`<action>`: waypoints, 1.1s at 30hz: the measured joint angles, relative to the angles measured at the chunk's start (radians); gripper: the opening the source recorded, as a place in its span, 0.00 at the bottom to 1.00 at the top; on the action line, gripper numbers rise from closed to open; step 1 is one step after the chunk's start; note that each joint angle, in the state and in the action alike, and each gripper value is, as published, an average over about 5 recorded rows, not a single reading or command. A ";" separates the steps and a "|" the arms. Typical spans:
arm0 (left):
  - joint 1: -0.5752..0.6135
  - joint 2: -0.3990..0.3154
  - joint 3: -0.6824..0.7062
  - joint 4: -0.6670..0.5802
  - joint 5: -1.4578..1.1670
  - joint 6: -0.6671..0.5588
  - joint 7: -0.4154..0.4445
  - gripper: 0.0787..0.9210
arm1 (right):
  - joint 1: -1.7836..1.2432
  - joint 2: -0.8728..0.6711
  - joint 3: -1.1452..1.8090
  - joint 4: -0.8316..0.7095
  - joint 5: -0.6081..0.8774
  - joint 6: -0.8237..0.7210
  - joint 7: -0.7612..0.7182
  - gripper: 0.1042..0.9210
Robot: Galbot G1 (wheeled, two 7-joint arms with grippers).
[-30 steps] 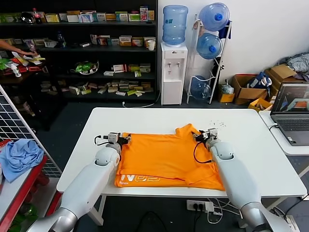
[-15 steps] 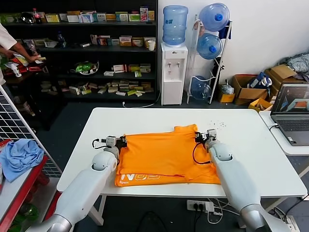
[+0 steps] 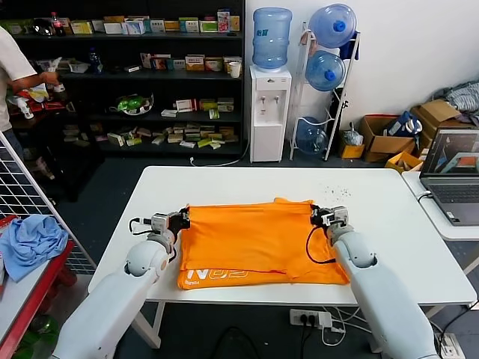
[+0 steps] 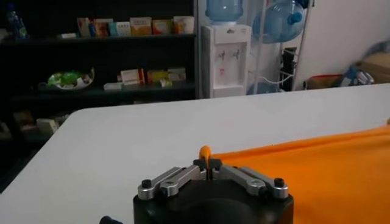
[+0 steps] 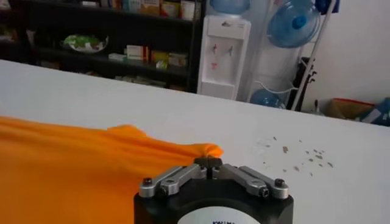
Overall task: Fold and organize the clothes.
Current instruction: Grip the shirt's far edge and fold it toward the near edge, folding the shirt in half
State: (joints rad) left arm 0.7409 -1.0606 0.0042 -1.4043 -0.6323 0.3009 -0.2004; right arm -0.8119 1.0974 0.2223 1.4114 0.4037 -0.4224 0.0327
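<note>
The orange T-shirt [image 3: 251, 239] lies folded on the white table [image 3: 254, 183], with white lettering along its near edge. My left gripper [image 3: 182, 220] is shut on the shirt's far left corner, and a loop of orange fabric [image 4: 206, 153] shows pinched between its fingers [image 4: 208, 165]. My right gripper [image 3: 316, 216] is shut on the shirt's far right corner. In the right wrist view the orange fabric [image 5: 152, 151] bunches right at the closed gripper [image 5: 208, 164]. Both grippers hold the far edge low over the table.
A laptop [image 3: 453, 173] stands on a side table at the right. A light blue cloth [image 3: 30, 243] lies on a rack at the left. Shelves [image 3: 150, 75], a water dispenser [image 3: 269, 105] and a person [image 3: 15, 67] are behind the table.
Both grippers have drawn the shirt's far edge up a little and outward. The raised hump near the right gripper has flattened, and the far edge now runs straighter.
</note>
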 measured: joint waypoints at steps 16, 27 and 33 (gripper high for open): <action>0.282 0.122 -0.039 -0.312 -0.001 0.048 -0.047 0.02 | -0.370 -0.140 0.070 0.364 0.009 -0.124 0.102 0.03; 0.396 0.118 -0.066 -0.374 0.031 0.016 -0.068 0.28 | -0.450 -0.152 0.087 0.433 -0.006 -0.135 0.134 0.27; 0.413 0.104 -0.079 -0.369 0.020 0.002 -0.079 0.48 | -0.462 -0.158 0.093 0.453 -0.010 -0.134 0.140 0.49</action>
State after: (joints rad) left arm 1.1540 -0.9563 -0.0750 -1.7733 -0.6120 0.3026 -0.2799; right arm -1.2741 0.9390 0.3156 1.8640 0.3939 -0.5564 0.1729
